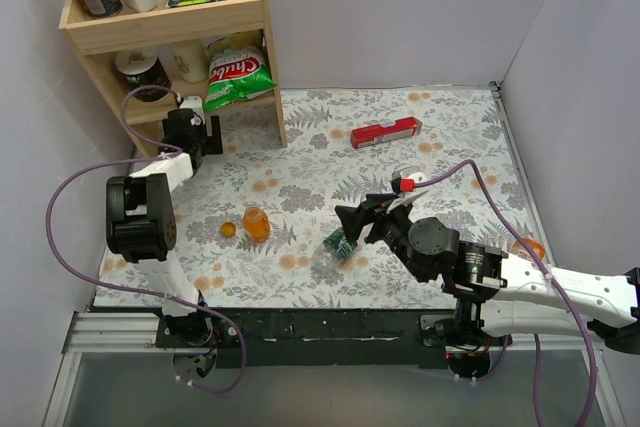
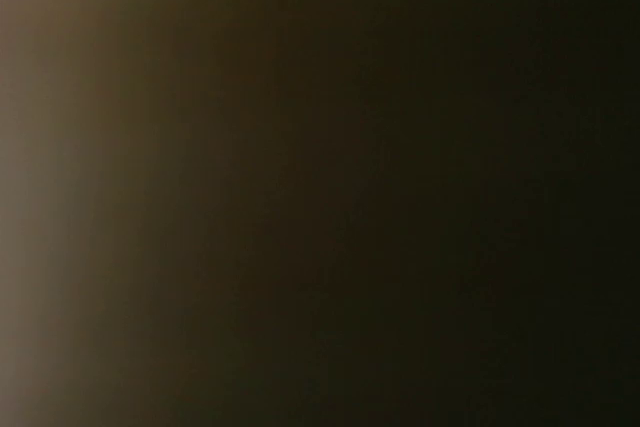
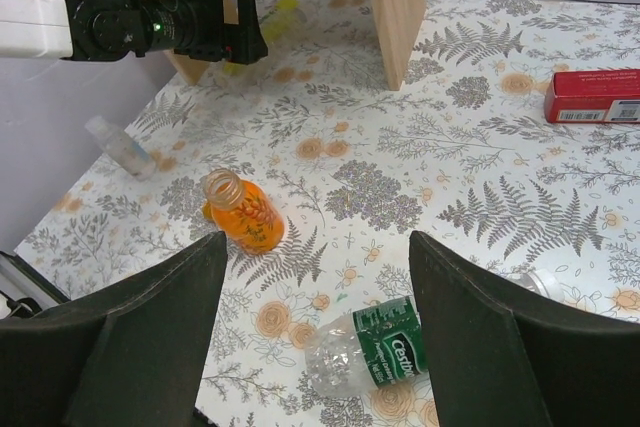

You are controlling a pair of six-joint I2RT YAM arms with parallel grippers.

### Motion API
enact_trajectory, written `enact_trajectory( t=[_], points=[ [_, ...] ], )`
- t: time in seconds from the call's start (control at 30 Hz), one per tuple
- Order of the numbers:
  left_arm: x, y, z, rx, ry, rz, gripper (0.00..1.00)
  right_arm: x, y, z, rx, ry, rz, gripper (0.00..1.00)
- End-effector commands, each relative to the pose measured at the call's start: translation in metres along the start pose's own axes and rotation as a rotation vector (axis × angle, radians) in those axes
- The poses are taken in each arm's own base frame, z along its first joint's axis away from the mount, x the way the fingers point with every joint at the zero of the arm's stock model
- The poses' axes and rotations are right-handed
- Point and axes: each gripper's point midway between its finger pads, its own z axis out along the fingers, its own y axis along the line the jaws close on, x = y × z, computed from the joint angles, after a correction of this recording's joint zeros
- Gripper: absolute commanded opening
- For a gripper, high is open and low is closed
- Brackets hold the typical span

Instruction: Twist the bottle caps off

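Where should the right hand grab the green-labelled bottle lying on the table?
The green-labelled bottle lies on its side, so come from above and pinch across the label band. The open right hand seems lined up with its length, so turn the wrist first.

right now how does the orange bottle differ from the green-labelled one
The orange bottle is orange throughout; the green-labelled bottle is clear. The orange bottle stands upright with its mouth uncapped, while the green-labelled bottle lies on its side, its neck end showing past the right finger. The green-labelled bottle lies nearer the open right pincer than the orange bottle does. Both are small plastic bottles on the floral table.
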Motion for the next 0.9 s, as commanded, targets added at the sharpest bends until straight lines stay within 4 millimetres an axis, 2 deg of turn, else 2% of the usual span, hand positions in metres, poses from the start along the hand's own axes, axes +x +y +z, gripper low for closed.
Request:
enact_trajectory(
  t=[0.0, 0.07, 0.33, 0.37, 0.4, 0.43, 0.5, 0.63, 0.7, 0.77, 0.83, 0.87],
  points=[
    [0.008, 0.011, 0.013, -0.033, 0.04, 0.031, 0.91, -0.028, 0.008, -0.004, -0.013, -0.059, 0.054, 0.8],
    [0.01, 0.012, 0.015, -0.03, 0.045, 0.03, 0.89, -0.029, 0.007, -0.004, -0.009, -0.059, 0.051, 0.8],
    [0.038, 0.008, 0.022, -0.018, 0.099, 0.027, 0.78, -0.033, 0.001, -0.008, 0.004, -0.071, 0.062, 0.8],
    [0.036, 0.011, 0.019, -0.03, 0.086, 0.018, 0.74, -0.033, 0.0, -0.008, 0.008, -0.07, 0.058, 0.8],
    [0.043, 0.011, 0.015, -0.037, 0.053, 0.01, 0.73, -0.034, -0.001, -0.009, 0.009, -0.072, 0.06, 0.8],
    [0.033, 0.014, 0.006, -0.045, 0.006, 0.009, 0.73, -0.034, -0.001, -0.009, 0.011, -0.072, 0.059, 0.8],
    [0.041, 0.017, 0.001, -0.054, 0.006, 0.026, 0.75, -0.034, -0.003, -0.01, 0.016, -0.071, 0.06, 0.8],
    [0.042, 0.016, 0.003, -0.047, 0.007, 0.019, 0.75, -0.035, -0.003, -0.011, 0.015, -0.073, 0.062, 0.8],
    [0.049, 0.013, 0.009, -0.032, 0.036, 0.024, 0.75, -0.035, -0.003, -0.01, 0.016, -0.074, 0.056, 0.8],
    [0.043, 0.014, 0.014, -0.037, 0.032, 0.024, 0.75, -0.036, -0.003, -0.01, 0.016, -0.076, 0.058, 0.8],
    [0.041, 0.014, 0.013, -0.041, 0.026, 0.018, 0.74, -0.035, -0.003, -0.011, 0.017, -0.073, 0.057, 0.8],
    [0.047, 0.013, 0.009, -0.037, 0.033, 0.013, 0.74, -0.036, -0.004, -0.011, 0.017, -0.075, 0.061, 0.8]
  ],
)
